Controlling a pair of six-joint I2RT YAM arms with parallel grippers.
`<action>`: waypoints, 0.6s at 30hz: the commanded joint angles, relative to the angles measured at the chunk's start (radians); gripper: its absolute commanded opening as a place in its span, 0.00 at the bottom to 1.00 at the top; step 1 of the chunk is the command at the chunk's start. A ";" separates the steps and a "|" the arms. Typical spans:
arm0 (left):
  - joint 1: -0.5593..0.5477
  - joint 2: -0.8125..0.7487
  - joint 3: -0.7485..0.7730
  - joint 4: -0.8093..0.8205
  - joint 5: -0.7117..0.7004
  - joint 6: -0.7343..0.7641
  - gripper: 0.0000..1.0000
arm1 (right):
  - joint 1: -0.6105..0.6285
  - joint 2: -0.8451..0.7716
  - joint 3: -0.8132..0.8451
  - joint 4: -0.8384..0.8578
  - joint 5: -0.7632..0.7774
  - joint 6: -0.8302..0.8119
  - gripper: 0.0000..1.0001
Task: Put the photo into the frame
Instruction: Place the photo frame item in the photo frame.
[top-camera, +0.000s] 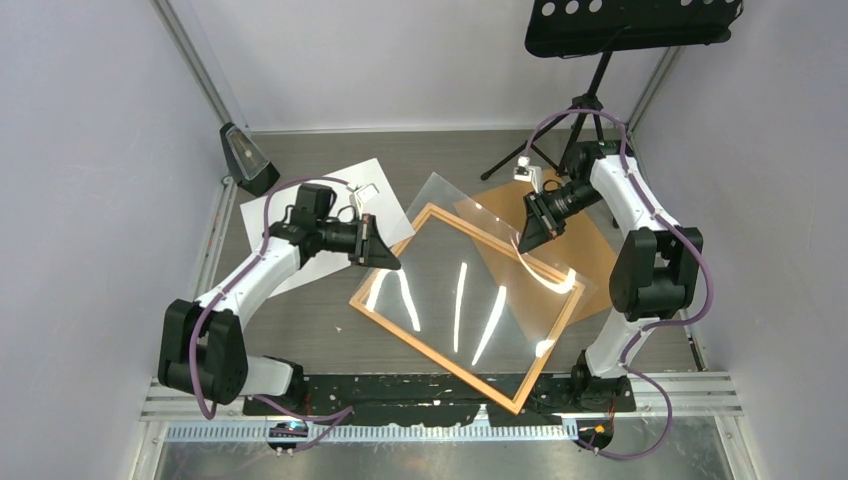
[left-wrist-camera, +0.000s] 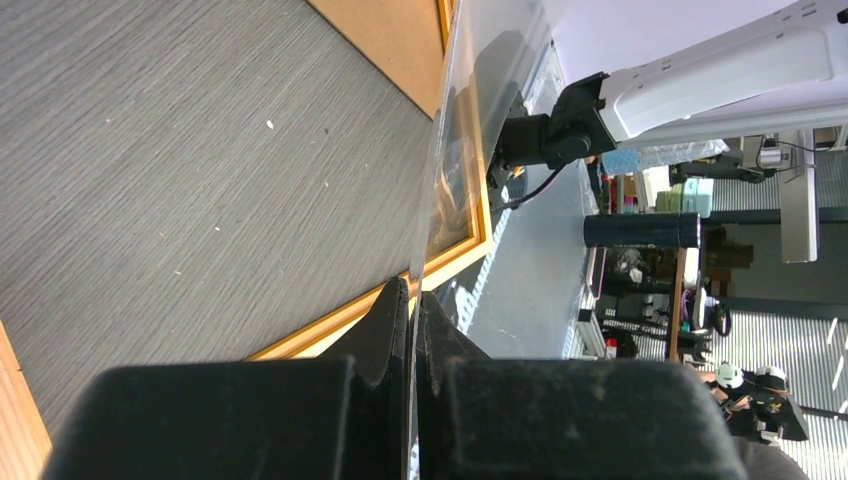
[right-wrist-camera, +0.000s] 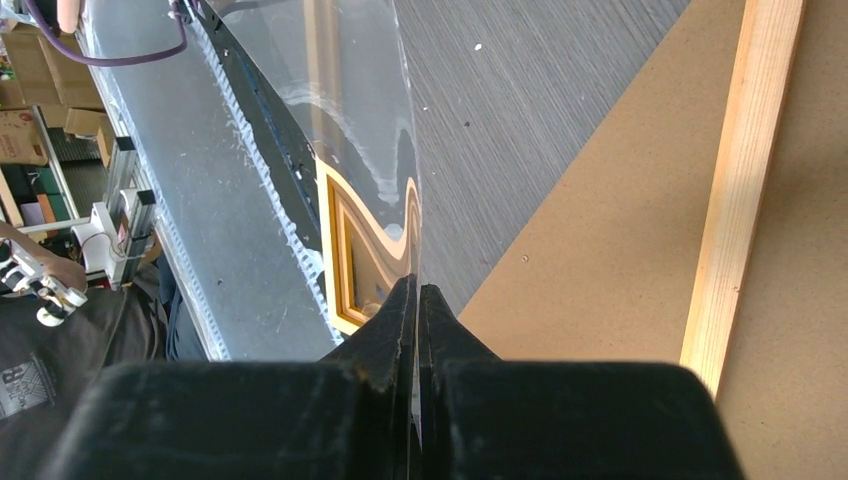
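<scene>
Glare blurs clear sheet (top-camera: 480, 260) (left claw (top-camera: 391, 261), right claw (top-camera: 524, 244) pinching) over frame (top-camera: 432, 353).

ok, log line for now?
left jaws: shut on clear sheet | right jaws: shut on it | clear sheet: held over frame | photo: white side up on table

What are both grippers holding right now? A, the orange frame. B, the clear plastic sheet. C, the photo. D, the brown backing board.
B: the left gripper and right gripper are each shut on an edge of the clear sheet, over the frame.
</scene>
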 joint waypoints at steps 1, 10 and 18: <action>-0.001 -0.003 0.001 -0.029 -0.003 0.036 0.00 | 0.006 0.009 0.004 0.007 0.070 -0.020 0.06; -0.001 0.043 0.048 -0.139 -0.010 0.118 0.12 | 0.019 0.039 0.028 -0.006 0.090 -0.042 0.06; -0.001 0.073 0.081 -0.236 -0.015 0.203 0.31 | 0.025 0.077 0.069 -0.034 0.105 -0.066 0.06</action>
